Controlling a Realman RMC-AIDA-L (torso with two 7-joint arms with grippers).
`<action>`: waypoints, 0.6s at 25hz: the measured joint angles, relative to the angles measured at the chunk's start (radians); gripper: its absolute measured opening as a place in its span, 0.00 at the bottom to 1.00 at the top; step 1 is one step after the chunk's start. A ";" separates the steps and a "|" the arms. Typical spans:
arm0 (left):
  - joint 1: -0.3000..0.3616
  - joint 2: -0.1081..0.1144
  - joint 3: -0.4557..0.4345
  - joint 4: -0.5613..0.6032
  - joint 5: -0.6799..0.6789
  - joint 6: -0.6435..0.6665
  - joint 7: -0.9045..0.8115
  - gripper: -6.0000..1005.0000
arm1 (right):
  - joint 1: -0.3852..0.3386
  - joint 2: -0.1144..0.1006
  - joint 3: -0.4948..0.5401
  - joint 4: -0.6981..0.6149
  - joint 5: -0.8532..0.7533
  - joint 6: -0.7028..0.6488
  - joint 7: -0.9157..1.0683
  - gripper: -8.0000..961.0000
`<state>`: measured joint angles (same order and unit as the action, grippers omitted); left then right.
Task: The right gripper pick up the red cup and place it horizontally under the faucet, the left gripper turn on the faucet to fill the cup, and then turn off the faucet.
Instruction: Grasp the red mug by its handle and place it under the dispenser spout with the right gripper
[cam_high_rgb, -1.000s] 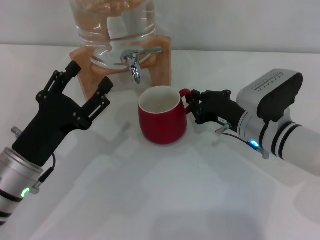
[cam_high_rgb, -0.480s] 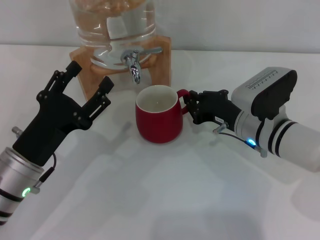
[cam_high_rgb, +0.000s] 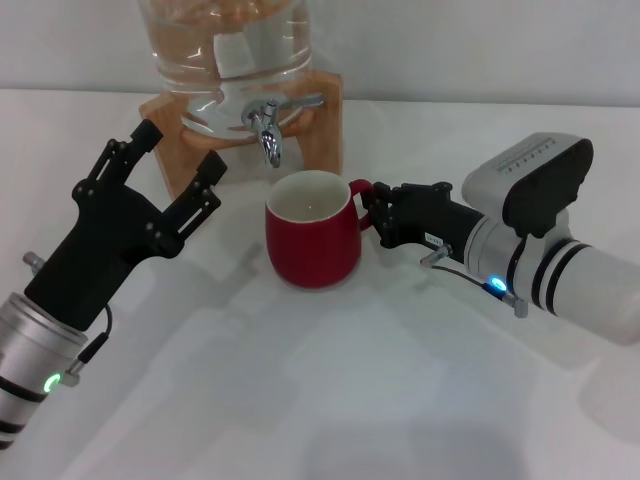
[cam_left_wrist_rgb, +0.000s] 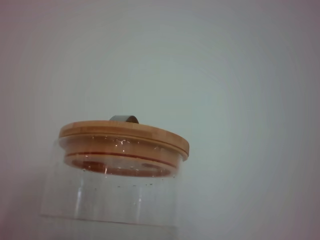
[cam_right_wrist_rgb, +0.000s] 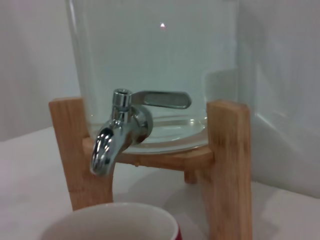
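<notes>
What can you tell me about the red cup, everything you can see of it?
The red cup is a squat, rounded, glossy red mug with a white, seemingly empty inside and a small red loop handle. It stands upright on the white table, mouth up, just in front of and below the faucet spout. Its handle points toward the right gripper, whose black fingers are closed on it. The right wrist view catches only its rim.

The left tool (cam_high_rgb: 168, 178) is seen as a black angular claw with two long fingers, studded with small screws, on a silver-white cylinder with black bands, a thin black cable and a green light. The right tool (cam_high_rgb: 375, 213) is black too, behind it a white-silver cylinder, a dark grey block with printed markings, black bands and a blue light.
</notes>
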<state>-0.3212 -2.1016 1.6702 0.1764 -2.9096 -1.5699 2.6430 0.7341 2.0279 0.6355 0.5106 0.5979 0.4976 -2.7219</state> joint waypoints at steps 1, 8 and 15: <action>0.001 0.000 0.000 0.000 0.000 0.000 0.000 0.86 | 0.000 0.000 0.001 0.000 0.000 0.000 0.010 0.14; 0.000 0.000 0.000 0.000 0.000 0.000 0.000 0.86 | -0.008 0.000 0.001 0.000 0.000 0.004 0.033 0.14; -0.003 0.000 0.000 0.000 0.000 0.002 0.000 0.86 | -0.013 0.000 -0.014 0.002 0.000 0.005 0.033 0.14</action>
<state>-0.3238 -2.1016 1.6705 0.1764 -2.9100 -1.5677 2.6431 0.7215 2.0278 0.6219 0.5128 0.5983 0.5030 -2.6889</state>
